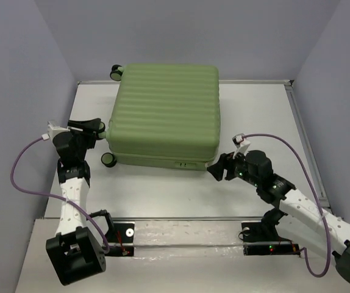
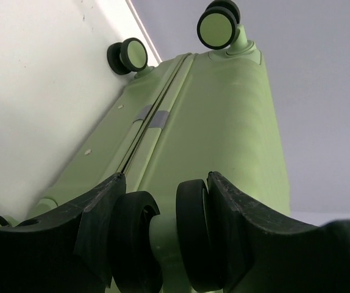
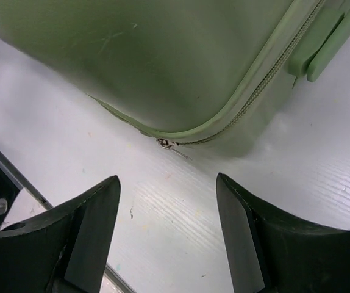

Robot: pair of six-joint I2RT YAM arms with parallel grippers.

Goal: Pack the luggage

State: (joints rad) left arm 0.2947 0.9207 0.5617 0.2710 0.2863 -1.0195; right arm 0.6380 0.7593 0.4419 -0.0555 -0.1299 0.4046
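From above, the closed suitcase (image 1: 166, 113) lies flat on the table (image 1: 163, 189), left claw (image 1: 100, 129) at its left side, right claw (image 1: 213, 171) at its near right corner. Left wrist: the fingers (image 2: 99, 223) clamp a black wheel (image 2: 135, 241). Right wrist: jaws open, just short of the zipper pull (image 3: 164, 144).

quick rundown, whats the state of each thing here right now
luggage: closed, lying flat on the table
zipper pull: at the near right corner, lying loose
left gripper: shut on a wheel
right gripper: open, empty, just short of that corner
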